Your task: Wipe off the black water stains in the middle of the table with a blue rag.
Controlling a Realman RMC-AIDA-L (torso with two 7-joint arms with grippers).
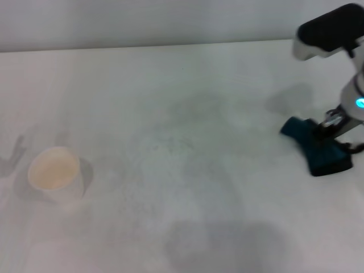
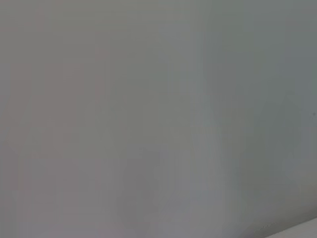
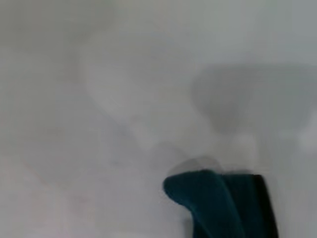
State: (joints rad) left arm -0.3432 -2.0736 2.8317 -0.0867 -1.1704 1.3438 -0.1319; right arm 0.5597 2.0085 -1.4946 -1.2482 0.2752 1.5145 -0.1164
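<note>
Blue rag (image 1: 318, 149) sits at the right side of the table (image 1: 187, 91), bunched and partly folded, one lobe pointing toward table centre, the rest under the R gripper (image 1: 333, 126). Rag looks to be touching the tabletop or just above it; can't tell which. In the right wrist view the rag (image 3: 218, 203) shows as a rounded teal fold w/ a darker edge strip alongside, white surface (image 3: 99, 124) all around it.

R gripper is down on the rag, metal finger parts meeting the cloth at its upper edge; appears clamped on the rag, though the fingertips themselves are buried in the folds. R arm comes in from the upper right, white wrist section w/ a lit cyan ring, black cover above it.

Black water stains (image 1: 193, 142): no solid dark blotch visible in the mid-table area, only faint greyish smears and speckle spread across the centre. Rag is well apart from that zone, to its right.

Paper cup (image 1: 56, 173), cream-white, stands near the left side of the table, mouth facing up toward the head cam, upright; well apart from rag and smears.

L gripper: not visible in head view. Left wrist view shows only a plain grey-white blur, w/ a pale strip in one corner; nothing identifiable.
</note>
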